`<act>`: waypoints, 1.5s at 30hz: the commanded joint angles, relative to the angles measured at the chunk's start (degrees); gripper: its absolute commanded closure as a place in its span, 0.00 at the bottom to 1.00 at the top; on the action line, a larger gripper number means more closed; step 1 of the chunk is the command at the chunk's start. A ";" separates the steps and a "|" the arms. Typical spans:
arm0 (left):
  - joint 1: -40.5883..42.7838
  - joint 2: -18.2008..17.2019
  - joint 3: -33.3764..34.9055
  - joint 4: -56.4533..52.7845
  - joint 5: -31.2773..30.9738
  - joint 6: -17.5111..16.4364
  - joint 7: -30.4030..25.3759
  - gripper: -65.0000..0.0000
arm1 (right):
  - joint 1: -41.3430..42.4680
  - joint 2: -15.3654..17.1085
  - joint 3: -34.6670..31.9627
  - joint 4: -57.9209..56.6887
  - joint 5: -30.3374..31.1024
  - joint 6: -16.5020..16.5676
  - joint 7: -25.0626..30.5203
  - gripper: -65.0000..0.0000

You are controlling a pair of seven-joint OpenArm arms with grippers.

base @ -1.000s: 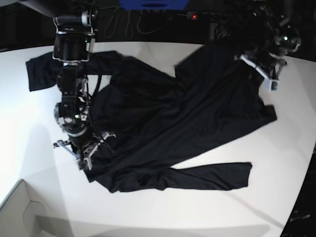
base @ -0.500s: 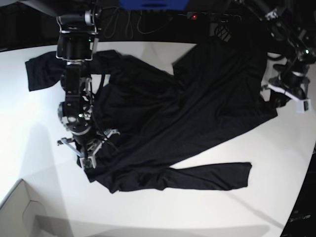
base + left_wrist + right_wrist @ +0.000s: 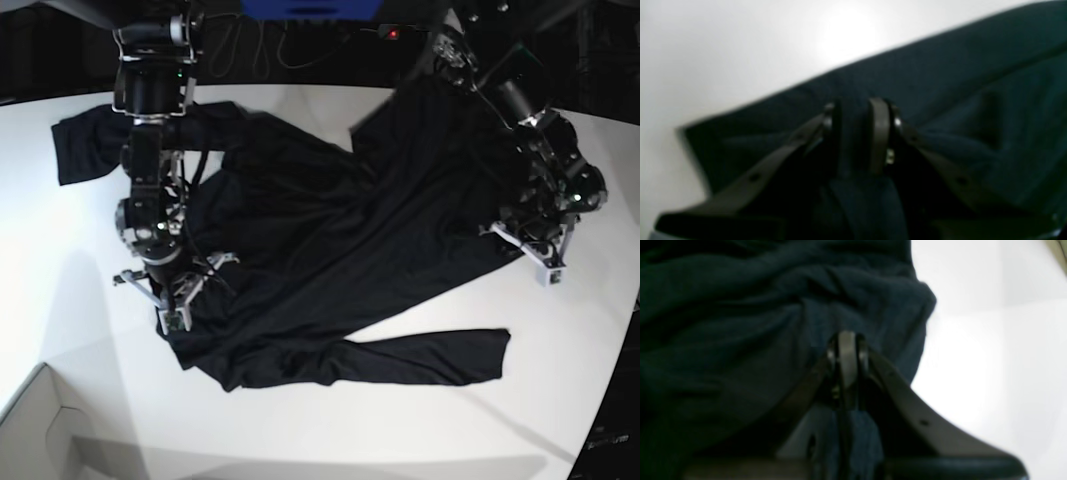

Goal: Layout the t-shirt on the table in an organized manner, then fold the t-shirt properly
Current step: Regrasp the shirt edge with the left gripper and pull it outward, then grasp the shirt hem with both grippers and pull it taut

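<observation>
Left wrist view: left gripper [image 3: 858, 133] part open over the t-shirt [image 3: 957, 110], dark cloth showing between the fingertips [image 3: 878, 133], right at a straight hem with bare table [image 3: 723, 50] beyond it. Blurred, yet the cloth clearly lies in loose folds below the fingertips: soft, limp, light, nothing stiff to resist.

Right wrist view: right gripper [image 3: 846, 366] fully closed, fingertips [image 3: 846, 356] pressed together; dark cloth seemingly caught below the tips, though too blurred to swear to. T-shirt [image 3: 740, 323] rumpled in thick ridges, its rounded edge falling off onto white table [image 3: 990, 356] to the side.

Base view: t-shirt [image 3: 350, 250] sprawled crumpled across the middle of the table [image 3: 320, 430], one sleeve reaching toward the far left corner, another long flap lying toward the near edge. Right gripper [image 3: 172, 300] at the cloth's left margin, left gripper [image 3: 535, 250] at its right margin, well apart.

Likely handling: drapes and stretches rather than slides as one piece, so pulls spread wrinkles only along the tensioned line. Best taken at hems, corners or shoulder seams, thin doubled edges giving a sure pinch; a mid-panel grab probably just gathers more folds.
</observation>
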 commanded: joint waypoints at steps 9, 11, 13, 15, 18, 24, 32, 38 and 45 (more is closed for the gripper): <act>-6.40 -4.10 0.47 -13.87 2.86 -0.30 -10.97 0.79 | 1.49 0.19 0.07 0.82 0.18 -0.35 1.50 1.00; -8.07 -5.50 0.56 -18.09 2.50 -0.30 -15.01 0.79 | 1.40 0.63 -0.02 0.82 0.18 -0.35 1.50 1.00; -10.97 -7.00 0.82 -23.10 2.50 3.26 -18.79 0.79 | 0.52 0.80 -0.11 1.08 0.18 -0.35 1.50 1.00; -13.52 -9.02 1.88 -28.46 2.50 5.37 -21.61 0.79 | 0.17 0.89 -0.11 1.17 0.18 -0.35 1.50 1.00; -18.53 -11.83 4.69 -37.96 2.50 8.01 -27.06 0.79 | -0.27 1.86 -0.11 1.17 0.18 -0.35 1.50 1.00; -25.48 -14.74 8.91 -48.07 2.50 13.37 -36.90 0.79 | -1.68 3.09 0.24 1.17 0.09 -0.35 1.50 1.00; -29.87 -14.74 9.35 -45.43 2.42 13.29 -32.77 0.79 | -2.30 3.35 0.24 1.17 0.18 -0.35 1.50 1.00; -19.50 -11.83 9.26 -22.04 -1.45 11.00 -16.68 0.79 | -1.59 3.35 0.24 1.61 0.26 -0.35 1.85 1.00; 2.65 -7.35 9.44 3.98 -16.48 9.42 -6.92 0.79 | 1.66 3.00 -0.02 2.40 0.44 -0.26 1.59 1.00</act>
